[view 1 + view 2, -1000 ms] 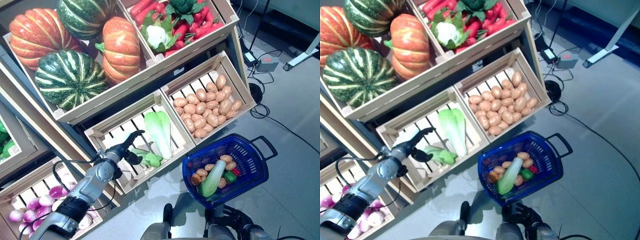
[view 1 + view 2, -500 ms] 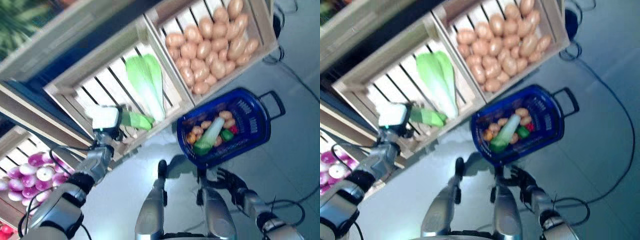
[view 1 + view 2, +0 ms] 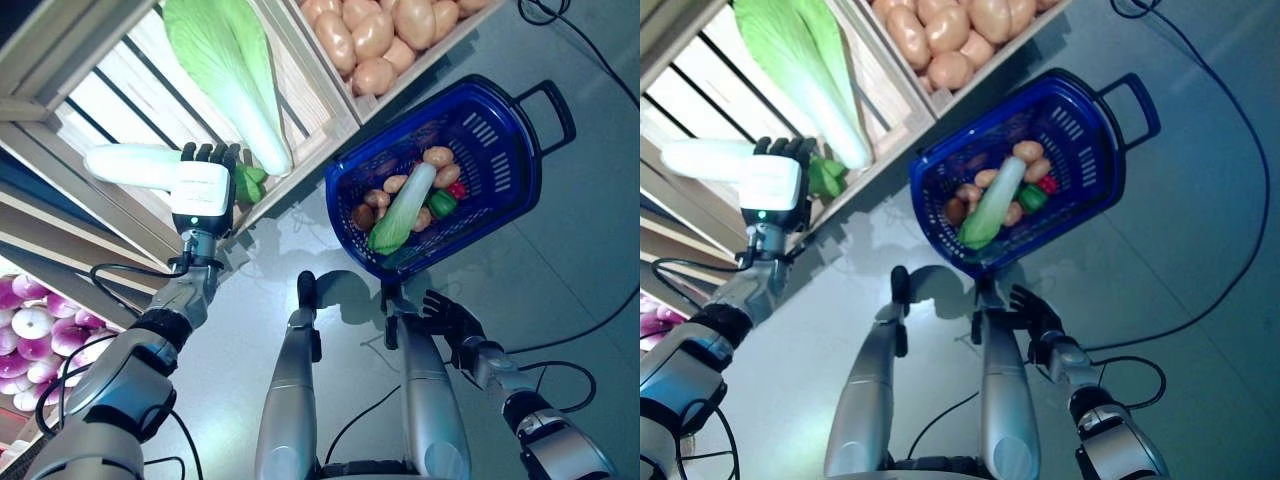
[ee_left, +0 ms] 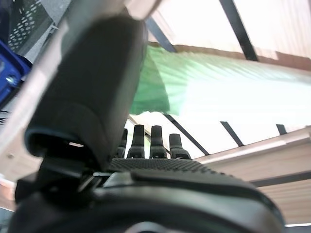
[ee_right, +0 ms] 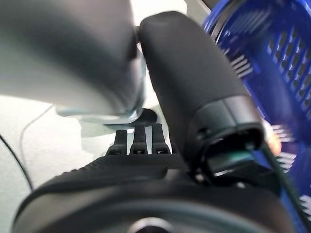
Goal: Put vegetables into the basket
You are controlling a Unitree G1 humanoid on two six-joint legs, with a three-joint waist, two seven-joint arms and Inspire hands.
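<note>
A small leafy vegetable (image 3: 125, 165) with a white stalk and green leaves lies across the slats of the wooden crate (image 3: 300, 95). My left hand (image 3: 203, 195) is on top of it, its fingers open over the middle; the leaves (image 4: 204, 87) show past the fingers in the left wrist view. The blue basket (image 3: 490, 130) stands on the floor to the right, holding potatoes, a long green-white cabbage (image 3: 402, 210), a green pepper and something red. My right hand (image 3: 450, 318) hangs low beneath the basket, open and holding nothing.
A big pale-green cabbage (image 3: 225, 70) lies in the same crate. The crate to its right holds potatoes (image 3: 370, 30). Purple onions (image 3: 25, 330) fill a lower crate at the far left. Grey floor surrounds the basket, with black cables at the right.
The camera has tipped down, so the whole picture shifted. My left hand went from open beside the small vegetable to open on top of it. The right hand stays low.
</note>
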